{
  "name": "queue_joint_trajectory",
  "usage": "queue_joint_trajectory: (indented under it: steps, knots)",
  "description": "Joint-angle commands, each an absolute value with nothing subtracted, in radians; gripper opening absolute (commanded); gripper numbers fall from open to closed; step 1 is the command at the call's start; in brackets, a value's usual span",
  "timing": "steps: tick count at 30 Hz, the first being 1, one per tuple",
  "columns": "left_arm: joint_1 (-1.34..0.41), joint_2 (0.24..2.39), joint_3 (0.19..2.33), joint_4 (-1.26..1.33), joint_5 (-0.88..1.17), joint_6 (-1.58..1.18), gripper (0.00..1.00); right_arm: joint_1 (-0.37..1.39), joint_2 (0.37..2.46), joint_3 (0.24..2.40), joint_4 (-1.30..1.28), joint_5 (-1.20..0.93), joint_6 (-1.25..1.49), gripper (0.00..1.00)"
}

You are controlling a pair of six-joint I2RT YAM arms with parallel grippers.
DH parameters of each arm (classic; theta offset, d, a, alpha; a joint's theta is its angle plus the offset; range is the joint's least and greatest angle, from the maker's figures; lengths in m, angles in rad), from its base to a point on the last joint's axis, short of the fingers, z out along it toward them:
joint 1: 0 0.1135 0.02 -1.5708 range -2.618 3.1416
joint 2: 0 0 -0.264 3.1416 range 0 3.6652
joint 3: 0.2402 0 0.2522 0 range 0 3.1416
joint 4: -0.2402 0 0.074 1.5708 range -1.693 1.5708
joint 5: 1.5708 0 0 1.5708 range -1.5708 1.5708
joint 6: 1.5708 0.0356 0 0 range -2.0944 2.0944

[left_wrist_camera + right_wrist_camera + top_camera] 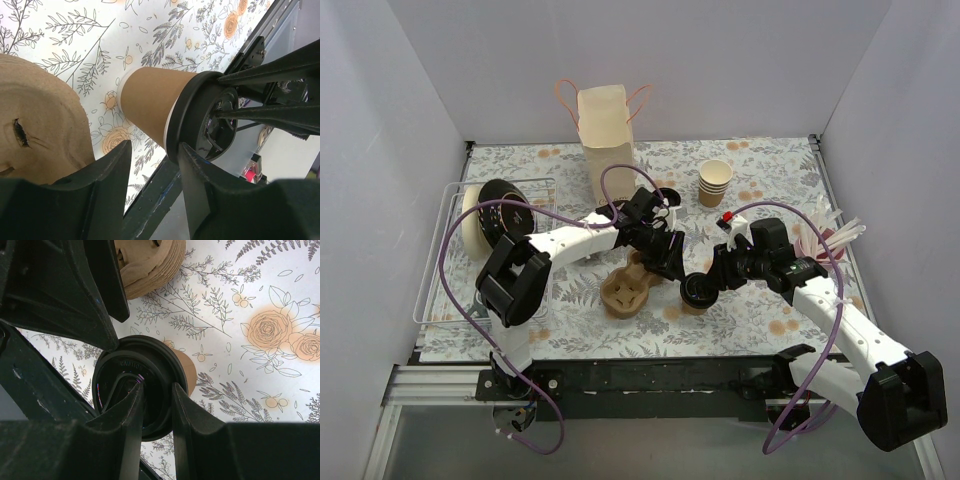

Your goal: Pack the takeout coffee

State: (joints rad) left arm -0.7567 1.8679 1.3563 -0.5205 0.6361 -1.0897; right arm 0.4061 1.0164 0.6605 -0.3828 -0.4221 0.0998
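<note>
Reaching inward, right tool (157,387) pinching the takeout coffee (696,293) by its lid, left tool (152,150) half-open alongside.

Pale grey-white wall panels (670,60) on 3 sides, back + both flanks, evenly lit, soft shadows. Table (770,165) under a white cloth (260,270) w/ grey leaf sprigs & orange roses. Black rail (650,375) along near edge, silver frame (420,385) at its left end, grey floor (660,450) below
</note>
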Motion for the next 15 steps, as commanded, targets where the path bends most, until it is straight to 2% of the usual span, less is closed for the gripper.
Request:
queue_joint_trajectory:
  steps: [1,5,9,15]
  knots:
    - [-0.762,1.842,1.35,-0.508,0.626,-1.066,0.39,0.413,1.04,0.652,-0.453,-0.399,0.068,0.28]
    - [-0.772,1.888,1.365,-0.575,0.545,-1.092,0.35,0.413,1.04,0.635,-0.445,-0.396,0.071,0.28]
    - [-0.825,1.888,1.324,-0.664,0.392,-1.088,0.35,0.413,1.032,0.608,-0.423,-0.382,0.084,0.26]
    - [-0.876,1.887,1.247,-0.701,0.298,-1.12,0.34,0.413,1.019,0.571,-0.403,-0.379,0.091,0.26]
